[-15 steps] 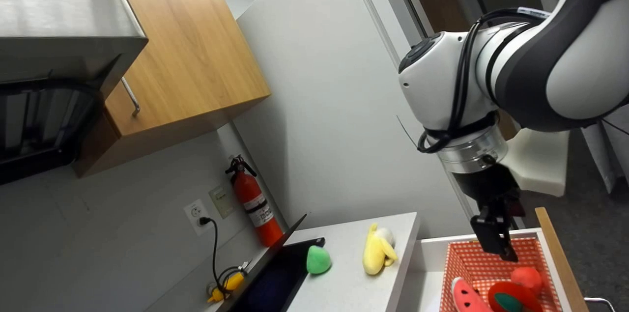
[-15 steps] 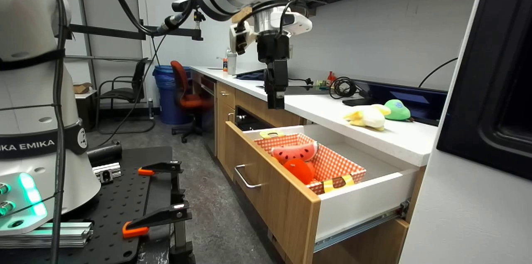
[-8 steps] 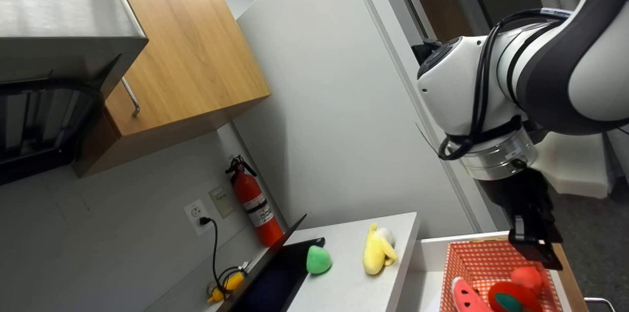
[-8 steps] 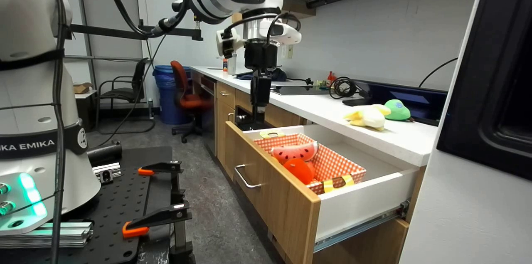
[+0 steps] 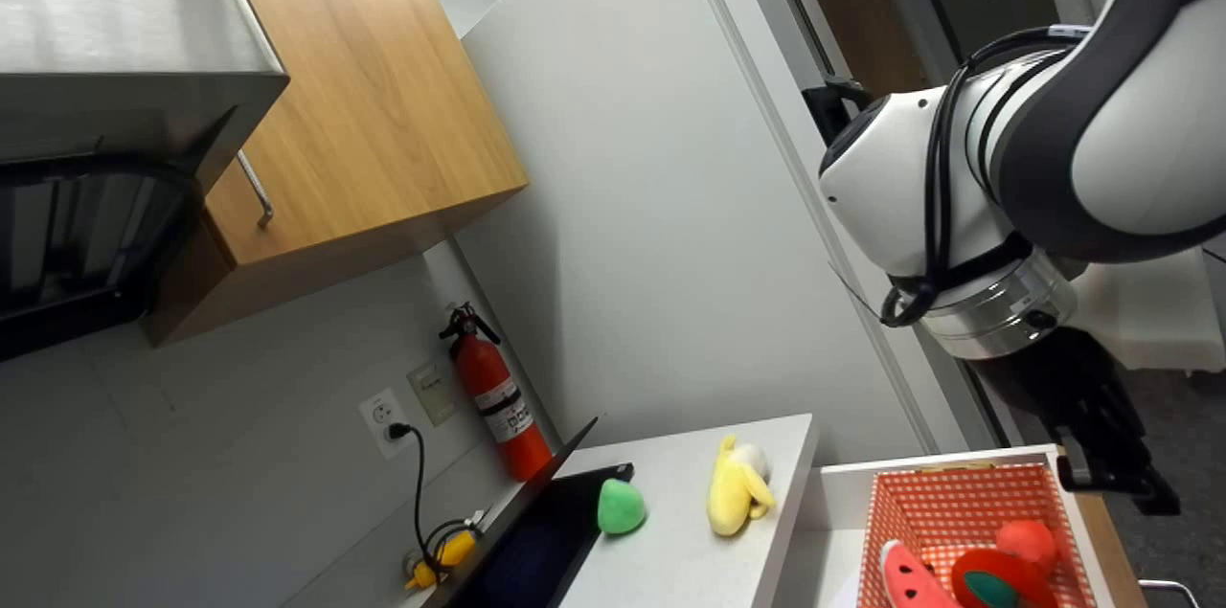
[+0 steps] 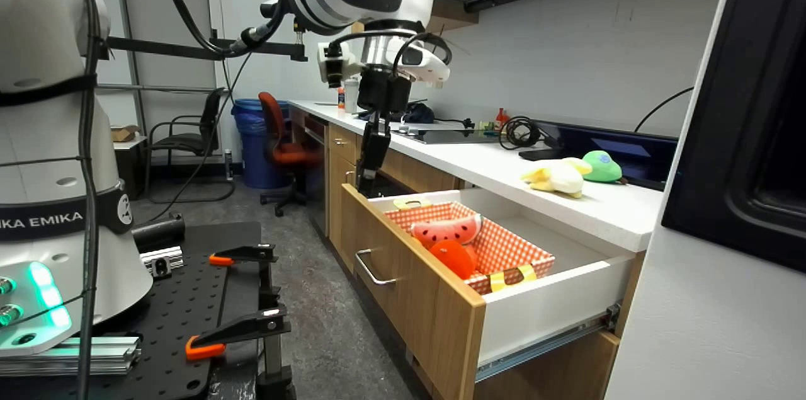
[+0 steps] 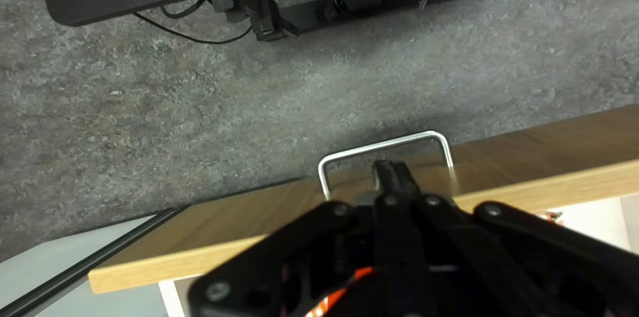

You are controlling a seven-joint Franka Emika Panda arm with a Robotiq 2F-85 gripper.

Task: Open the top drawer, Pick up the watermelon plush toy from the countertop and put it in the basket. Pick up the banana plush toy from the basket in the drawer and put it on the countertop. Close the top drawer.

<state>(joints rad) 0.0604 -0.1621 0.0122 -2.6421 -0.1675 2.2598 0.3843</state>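
Top drawer [image 6: 422, 305]: pulled well out from beneath the bench [image 6: 620, 208]; closing it looks like the one step left.
Watermelon plush toy [image 6: 446, 231]: in the basket [image 6: 516, 250] inside the drawer, just beside a red round toy [image 6: 453, 259].
Banana plush toy [image 6: 555, 177]: lying on the bench, apart from the green plush [image 6: 602, 167].
Gripper [image 7: 391, 169]: pressed together, nothing visible between the tips, tilted near the drawer front's upper edge, higher than the handle [image 7: 382, 145]; whether it touches the wood cannot be told.
Front edge: if the tips come down too far inward or sit too high, they may ride over the wood and land in the basket instead of pushing.
Handle: tips lowered between the bar and the front could hook there, and backing off would then drag the drawer outward.
Runner [image 6: 541, 348]: a push well off the middle, or at a slant, may twist the drawer and jam it short of closed.
Basket: a quick shove could make it slide and its load shift; anything standing proud of the drawer walls might catch beneath the bench.
Reach: following the drawer in too far and high, the gripper could nudge the banana plush toy.
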